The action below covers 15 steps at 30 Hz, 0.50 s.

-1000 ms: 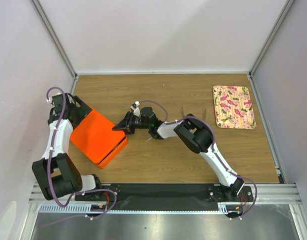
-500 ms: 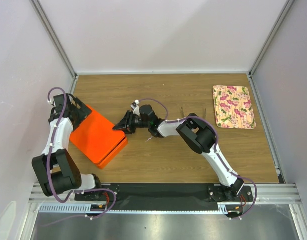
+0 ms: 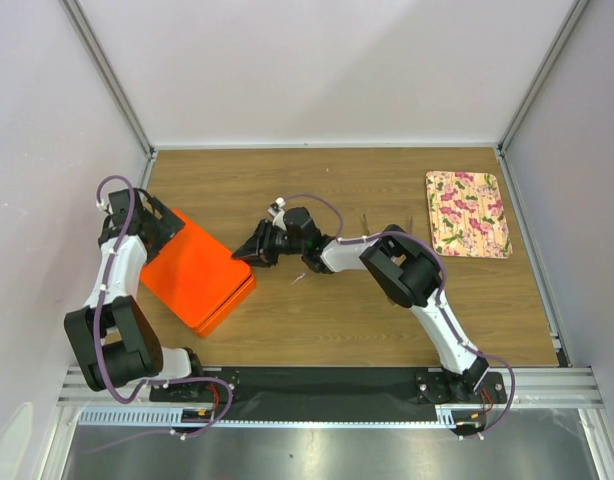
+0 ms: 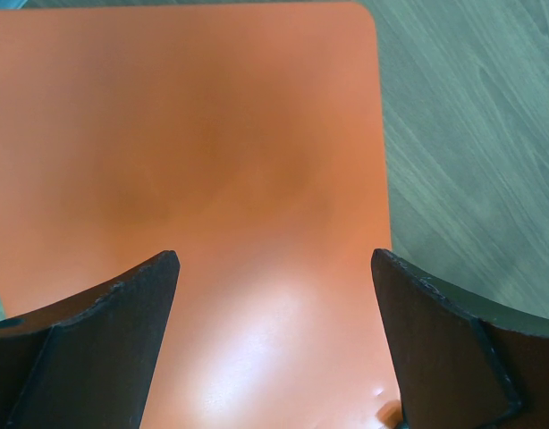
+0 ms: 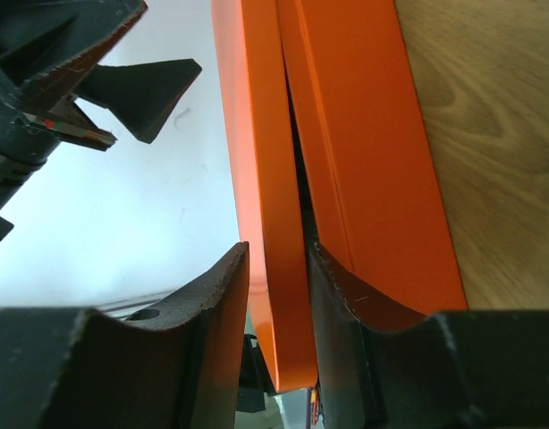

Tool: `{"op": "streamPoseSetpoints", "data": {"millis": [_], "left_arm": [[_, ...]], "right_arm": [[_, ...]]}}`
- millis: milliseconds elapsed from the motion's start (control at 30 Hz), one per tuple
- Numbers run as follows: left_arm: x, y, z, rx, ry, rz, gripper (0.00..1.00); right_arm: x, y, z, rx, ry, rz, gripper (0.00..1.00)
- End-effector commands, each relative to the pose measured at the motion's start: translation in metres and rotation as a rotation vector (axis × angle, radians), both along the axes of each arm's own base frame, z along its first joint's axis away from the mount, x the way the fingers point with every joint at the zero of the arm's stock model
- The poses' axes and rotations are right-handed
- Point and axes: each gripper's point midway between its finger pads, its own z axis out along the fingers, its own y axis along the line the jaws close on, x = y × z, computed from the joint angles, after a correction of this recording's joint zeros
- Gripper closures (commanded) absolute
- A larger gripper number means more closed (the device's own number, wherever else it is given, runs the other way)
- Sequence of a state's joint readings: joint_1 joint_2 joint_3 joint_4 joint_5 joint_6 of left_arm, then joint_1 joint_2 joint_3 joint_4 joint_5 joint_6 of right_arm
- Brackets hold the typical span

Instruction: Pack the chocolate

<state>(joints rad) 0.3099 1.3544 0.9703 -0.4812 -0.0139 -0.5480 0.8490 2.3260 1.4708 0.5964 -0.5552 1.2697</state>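
No chocolate shows in any view. An orange box (image 3: 192, 275) lies flat at the table's left, its lid (image 5: 257, 134) down over the base (image 5: 373, 161) with a thin slit between them. My right gripper (image 3: 242, 257) lies low at the box's right corner. Its fingers (image 5: 276, 255) straddle the lid's edge, slightly apart from it, so the gripper is open. My left gripper (image 3: 152, 225) hovers over the box's far left corner. Its jaws (image 4: 274, 264) stand wide open above the orange lid (image 4: 194, 161), holding nothing. It also shows in the right wrist view (image 5: 122, 80).
A floral-patterned plate (image 3: 467, 213) lies at the back right of the wooden table (image 3: 337, 330). White walls and metal posts close in the table on three sides. The right arm stretches across the table's middle toward the box.
My right gripper's jaws have widened a little on the lid edge and it has drawn slightly right. The left gripper has barely moved over the box's far left corner.
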Motion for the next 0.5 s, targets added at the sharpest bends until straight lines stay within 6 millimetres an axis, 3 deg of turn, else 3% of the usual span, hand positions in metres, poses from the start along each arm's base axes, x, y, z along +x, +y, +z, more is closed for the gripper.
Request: {"op": "streamPoseSetpoints", "data": {"millis": [0, 400, 467], "left_arm": [[-0.002, 0.002, -0.005, 0.006, 0.009, -0.009, 0.05], [-0.006, -0.006, -0.008, -0.024, 0.008, -0.022, 0.05], [-0.005, -0.008, -0.004, -0.030, -0.003, -0.035, 0.05]], "right_arm": [[0.011, -0.010, 0.046, 0.066, -0.087, -0.037, 0.62], [0.020, -0.029, 0.042, -0.047, -0.136, -0.087, 0.62], [0.021, -0.031, 0.050, -0.088, -0.204, -0.086, 0.63]]}}
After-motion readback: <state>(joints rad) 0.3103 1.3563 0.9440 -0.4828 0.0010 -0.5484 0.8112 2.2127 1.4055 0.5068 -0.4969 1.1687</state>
